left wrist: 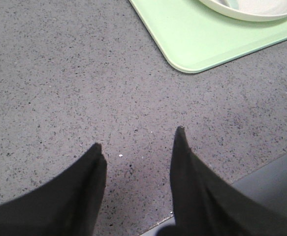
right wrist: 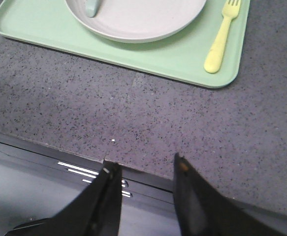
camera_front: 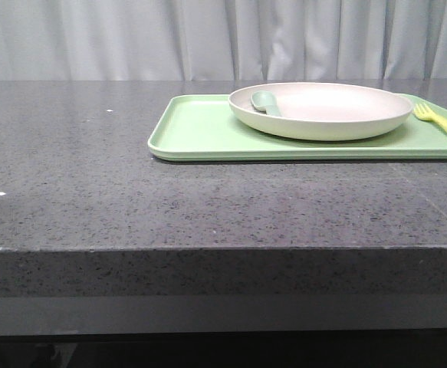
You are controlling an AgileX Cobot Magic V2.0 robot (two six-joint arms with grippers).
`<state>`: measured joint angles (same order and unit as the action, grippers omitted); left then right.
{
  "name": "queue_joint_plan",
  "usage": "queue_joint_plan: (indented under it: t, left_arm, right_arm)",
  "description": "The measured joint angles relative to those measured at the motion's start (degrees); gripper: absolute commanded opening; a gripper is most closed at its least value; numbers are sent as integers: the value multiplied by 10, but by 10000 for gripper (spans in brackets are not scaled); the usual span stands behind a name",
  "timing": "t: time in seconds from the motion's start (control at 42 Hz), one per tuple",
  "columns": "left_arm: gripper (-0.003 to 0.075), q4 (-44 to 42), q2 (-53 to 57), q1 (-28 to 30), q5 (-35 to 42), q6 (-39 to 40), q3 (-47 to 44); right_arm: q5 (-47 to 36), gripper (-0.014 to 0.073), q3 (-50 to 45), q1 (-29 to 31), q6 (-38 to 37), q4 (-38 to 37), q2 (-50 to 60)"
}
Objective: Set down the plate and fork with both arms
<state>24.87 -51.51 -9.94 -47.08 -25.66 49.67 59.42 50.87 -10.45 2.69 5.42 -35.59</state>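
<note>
The front camera sits low at the table (camera_front: pixel 208 207) edge, facing the curtain. Both wrist cameras look steeply down from close; all three share the tray (camera_front: pixel 200 126) (left wrist: pixel 192 39) (right wrist: pixel 182 59).

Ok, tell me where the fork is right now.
In the front view the fork lies flat on the green tray, at the far right of the picture, just right of the plate and not touching it.

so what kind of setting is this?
Likely a lab test bench, not a kitchen: dark speckled stone counter, plain grey curtain behind, and only a green tray holding a plate, spoon and fork.
</note>
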Motion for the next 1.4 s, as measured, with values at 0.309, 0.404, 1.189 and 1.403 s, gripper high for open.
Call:
queue_joint_plan:
  t: [0.309,0.404,1.189,1.403]
  left_arm:
    - [181,0,0,0,0,0,0]
    - [49,0,0,0,0,0,0]
    - [-18,-46,0,4,97,136,0]
    - [-18,-51,1,3,100,138,0]
  right_arm:
    - [-32,1,-44,0,0,-1,75]
    - [-33,-119,-44,0,0,-1,76]
    - [-34,-120,-44,0,1,-1,76]
    - [-34,-120,-44,0,1,-1,76]
